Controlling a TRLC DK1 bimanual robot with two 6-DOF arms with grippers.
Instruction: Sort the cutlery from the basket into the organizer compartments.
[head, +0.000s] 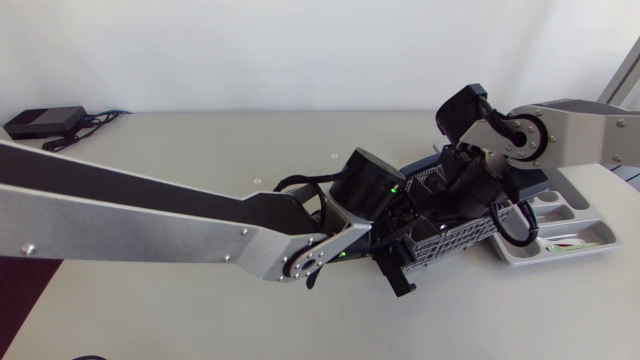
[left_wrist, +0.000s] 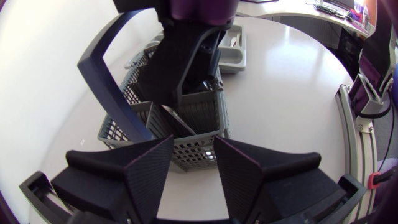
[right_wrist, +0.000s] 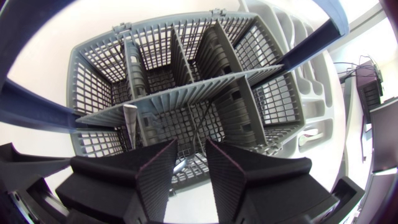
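The right pincer (right_wrist: 191, 144), slightly spread, hangs over the grey plastic lattice basket (right_wrist: 186, 93), with silver metal cutlery (right_wrist: 130, 121) in the compartment beneath. The left pincer (left_wrist: 193, 140), spread, faces the basket; a grey organizer tray (left_wrist: 235, 56) lies beyond.

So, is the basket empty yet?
Not empty: the right wrist view shows a silver handle standing in one compartment of the basket.
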